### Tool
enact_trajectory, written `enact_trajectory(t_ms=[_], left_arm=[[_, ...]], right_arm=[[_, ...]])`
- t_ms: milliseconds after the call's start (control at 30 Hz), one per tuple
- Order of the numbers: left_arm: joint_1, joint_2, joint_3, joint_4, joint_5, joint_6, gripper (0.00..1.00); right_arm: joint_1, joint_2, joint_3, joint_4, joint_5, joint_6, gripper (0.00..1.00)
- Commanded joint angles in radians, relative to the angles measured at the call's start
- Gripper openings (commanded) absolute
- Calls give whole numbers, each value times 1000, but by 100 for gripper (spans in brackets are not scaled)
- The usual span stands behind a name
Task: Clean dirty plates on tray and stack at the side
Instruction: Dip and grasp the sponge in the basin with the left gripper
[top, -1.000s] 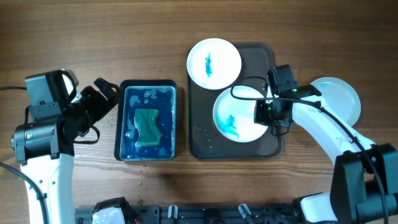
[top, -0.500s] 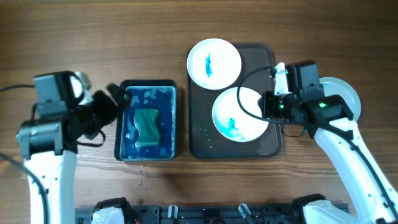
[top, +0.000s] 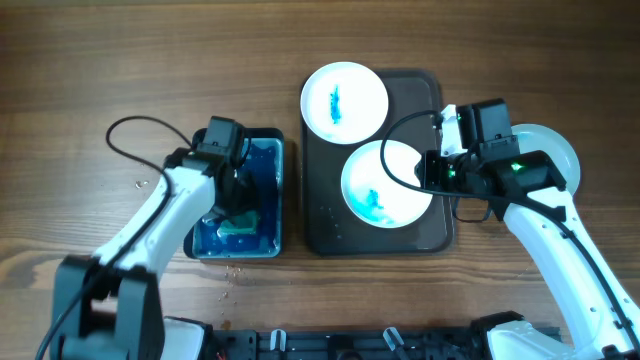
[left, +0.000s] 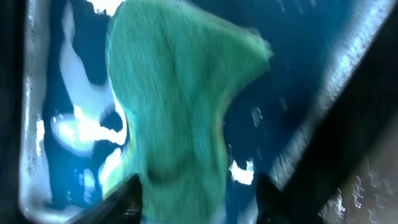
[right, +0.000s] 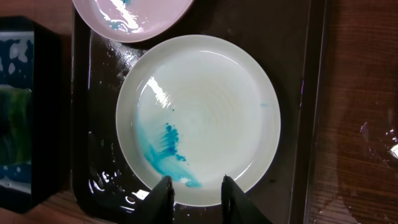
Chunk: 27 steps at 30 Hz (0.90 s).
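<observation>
The tray (right: 298, 93) is a dark, wet-looking rectangle with rounded corners and a raised rim. On it lies a round, glossy pale plate (right: 199, 118) with a teal smear on its lower-left part. A second plate (right: 134, 15), also smeared, overlaps the tray's far corner. A third plate (top: 555, 150) sits on the wooden table (top: 150, 60) just right of the tray, partly hidden by the right arm. Left of the tray stands a black-rimmed basin (top: 283, 190) of blue water with white foam patches, holding a soft green sponge (left: 180, 112).

The right gripper (right: 196, 193) has its jaws a little apart, holding nothing. The pale plate's near rim shows between the two tips in the picture (height above it and contact cannot be told).

The left gripper (left: 196, 200) reaches into the basin, jaws partly spread, one finger on each side of the sponge's near end. Blue water shows between the sponge and one finger. The view is blurred.
</observation>
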Motion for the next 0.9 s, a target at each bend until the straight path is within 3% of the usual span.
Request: enact_trajectory(t_ms=[0,67,100,133,300,333,367,467,533,800,867], left_arm=[[-3,101,-5,68,-114,-40,38],[-5,157,-5,80,-105,-40,27],[-5,183,-5,80,-90,-39,4],[-5,206,-5,79,-66,-29,4],[-2,193,38,36,-26,-5,4],[-2,180,62,13,-23,-5,11],[-2,168,87,-9,-23,-5,33],[-2,124,148,-53,-32,-1,59],[-2,103,155,-37,-49,-2,66],[-2,151,70,80,-112,-2,54],[-2,180,27,142,-115,-2,37]], right_arm=[[0,11,10,-10,-16,10,26],[0,11,10,-18,-16,10,26],[0,11,10,-20,-16,10,26],[0,11,10,-22,-16,10,26],[0,11,10,-25,-15,9,26],[0,11,10,-25,-16,9,26],[0,11,10,-25,-15,9,26],[0,11,10,-25,-16,9,26],[0,11,10,-25,-16,9,26],[0,11,10,-25,-16,9,26],[0,11,10,-26,-16,9,26]])
